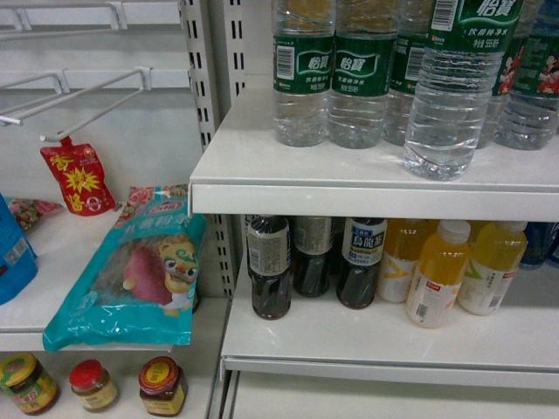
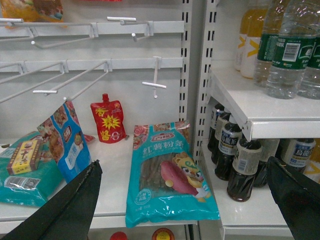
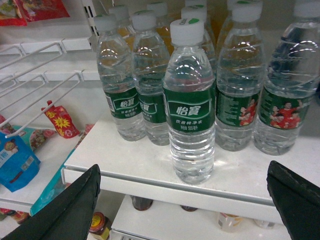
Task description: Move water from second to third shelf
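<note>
- Water (image 3: 190,100) stands upright near the front edge of the upper white shelf (image 1: 349,188), ahead of the other green-label bottles (image 3: 125,90) ranked behind it; in the head view it is the nearest bottle, toward the right (image 1: 454,87).
- Right gripper (image 3: 185,200) is spread wide and empty, its dark fingers (image 3: 70,210) flanking the bottle from the near side without touching.
- Step in hand, I judge: lining up the grasp. Next it must advance, close on the body below the label, lift clear and carry the bottle to the other shelf.
- Left gripper (image 2: 185,200) is also wide and empty, facing the snack bag (image 2: 167,175).
- Close neighbours leave little room for the fingers; dark bottles (image 1: 271,266) and juice (image 1: 437,275) crowd the shelf below.
</note>
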You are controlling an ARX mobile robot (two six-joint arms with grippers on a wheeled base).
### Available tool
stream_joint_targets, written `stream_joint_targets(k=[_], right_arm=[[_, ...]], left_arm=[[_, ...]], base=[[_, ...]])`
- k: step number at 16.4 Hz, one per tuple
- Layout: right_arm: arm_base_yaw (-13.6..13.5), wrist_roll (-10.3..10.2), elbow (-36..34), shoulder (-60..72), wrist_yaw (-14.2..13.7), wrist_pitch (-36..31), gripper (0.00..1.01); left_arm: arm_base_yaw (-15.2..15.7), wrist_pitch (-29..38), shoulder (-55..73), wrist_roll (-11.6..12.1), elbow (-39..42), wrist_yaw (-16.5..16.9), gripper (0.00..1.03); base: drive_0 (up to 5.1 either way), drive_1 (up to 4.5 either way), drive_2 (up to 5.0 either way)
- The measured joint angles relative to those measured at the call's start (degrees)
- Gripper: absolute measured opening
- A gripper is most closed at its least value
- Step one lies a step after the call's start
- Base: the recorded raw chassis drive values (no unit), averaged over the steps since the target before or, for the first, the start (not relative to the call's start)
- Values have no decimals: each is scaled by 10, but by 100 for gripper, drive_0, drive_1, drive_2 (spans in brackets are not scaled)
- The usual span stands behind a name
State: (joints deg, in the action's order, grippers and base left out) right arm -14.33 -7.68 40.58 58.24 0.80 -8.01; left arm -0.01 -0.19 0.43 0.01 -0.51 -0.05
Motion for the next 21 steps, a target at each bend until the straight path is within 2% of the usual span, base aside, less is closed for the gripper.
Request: stream_joint_targets(k=[2,3,4,5,6,9,10,13,21], right_arm=[[34,2,-28,-98,18,40,98],[40,31,-69,-153,-55,-13,86],[66,51,-119,-220,-74,6,73],[114,62,-171,-279,-37,20,60],[146,65,-209,-315,-19,11,47],[143,73,-272,-361,-7,-8,10],[143,74,-290,-374,-8,-10,2],[143,75,-325,-408,-8,-15,2],[143,75,-360,-452,-8,-5,2]], left_arm=[[0,0,0,0,0,0,98],[0,0,0,0,0,0,98],[0,0,0,0,0,0,98],[0,0,0,0,0,0,98],[0,0,0,0,0,0,98],[0,0,0,0,0,0,98],[0,0,0,0,0,0,98],[0,0,0,0,0,0,98],[0,0,0,0,0,0,98]], base=[[0,0,0],[0,0,0],[0,0,0],[0,0,0],[0,0,0],[0,0,0],[0,0,0],[0,0,0],[0,0,0]])
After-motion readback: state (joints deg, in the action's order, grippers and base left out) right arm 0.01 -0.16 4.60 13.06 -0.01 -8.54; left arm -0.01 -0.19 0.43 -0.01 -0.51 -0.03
